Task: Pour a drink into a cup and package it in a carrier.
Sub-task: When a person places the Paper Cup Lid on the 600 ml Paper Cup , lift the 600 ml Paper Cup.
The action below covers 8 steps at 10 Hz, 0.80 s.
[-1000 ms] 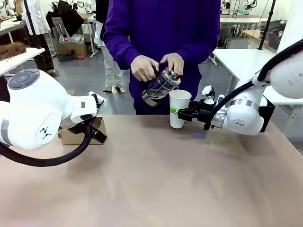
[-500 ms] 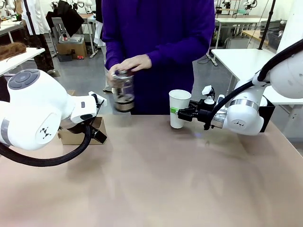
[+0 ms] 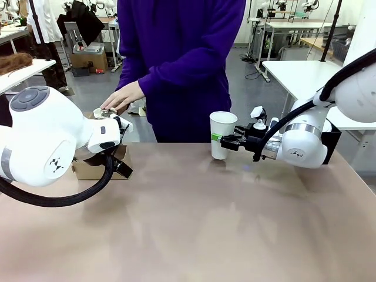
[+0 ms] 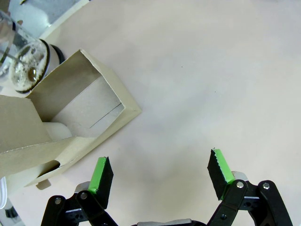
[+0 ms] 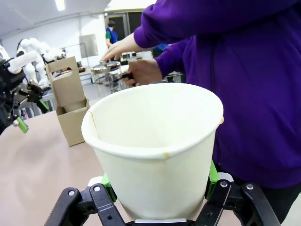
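the right fingers [image 3: 230, 141] are clamped on the cup [image 3: 223, 124], a green pad on each side of its wall about midway up, holding it upright near the far edge of the worktop [image 3: 194, 223]; whether its base touches the worktop i cannot tell. the cup has no lid and its mouth is open. the right wrist view shows the inner wall but not the bottom, so how full it is i cannot tell. the left fingers [image 4: 101, 175] stand wide apart, holding nothing, over bare worktop just beside the carrier [image 4: 84, 106], which sits at the left end with its handle upright. the person's hand [image 3: 122, 95] rests on the jug [image 4: 23, 66] just beside the carrier, well apart from the cup

the cup is thin paper: light when empty, heavier and ready to slosh once filled, with a wall soft enough to dent under a hard squeeze. the mid-wall hold looks sound; a grip at the rim would likely buckle it. with no lid, it wants to be kept upright and moved slowly. the carrier is light cardboard and will probably slide when a cup is pressed into a hole, so it may need steadying at a side wall, not by the thin handle
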Tool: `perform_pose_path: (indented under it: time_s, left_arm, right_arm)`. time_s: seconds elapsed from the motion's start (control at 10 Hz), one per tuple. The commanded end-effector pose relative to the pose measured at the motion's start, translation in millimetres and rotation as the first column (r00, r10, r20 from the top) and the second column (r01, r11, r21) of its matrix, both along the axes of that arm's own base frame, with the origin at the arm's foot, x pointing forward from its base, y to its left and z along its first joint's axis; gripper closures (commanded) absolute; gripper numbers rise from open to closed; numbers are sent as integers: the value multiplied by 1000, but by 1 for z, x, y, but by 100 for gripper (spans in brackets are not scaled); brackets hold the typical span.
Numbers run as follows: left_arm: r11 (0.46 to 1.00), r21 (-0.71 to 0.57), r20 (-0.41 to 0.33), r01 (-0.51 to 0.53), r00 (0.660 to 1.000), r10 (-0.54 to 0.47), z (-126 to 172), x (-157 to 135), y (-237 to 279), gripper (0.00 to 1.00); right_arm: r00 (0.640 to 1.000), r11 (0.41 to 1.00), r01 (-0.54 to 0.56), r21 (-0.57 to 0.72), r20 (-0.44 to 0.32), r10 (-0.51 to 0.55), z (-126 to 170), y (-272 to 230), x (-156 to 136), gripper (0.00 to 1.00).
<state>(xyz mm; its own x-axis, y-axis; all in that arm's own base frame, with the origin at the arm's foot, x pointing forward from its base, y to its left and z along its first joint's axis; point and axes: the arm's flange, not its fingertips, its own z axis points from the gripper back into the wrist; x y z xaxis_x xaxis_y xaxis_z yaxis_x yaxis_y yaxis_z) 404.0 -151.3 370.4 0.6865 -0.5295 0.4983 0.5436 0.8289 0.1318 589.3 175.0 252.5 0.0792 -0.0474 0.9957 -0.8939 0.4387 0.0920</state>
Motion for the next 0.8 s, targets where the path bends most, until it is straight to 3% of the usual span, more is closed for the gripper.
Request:
perform_pose_path:
  time_s: [0.0,0.7]
  left_arm:
    - [1000,-1,0,1,1000,-1,0,0,0,0]
    - [1000,-1,0,1,1000,-1,0,0,0,0]
  right_arm:
    - [1000,1000,3,3,2,-3,5,0,-3,20]
    - [1000,1000,3,3,2,-3,5,0,-3,20]
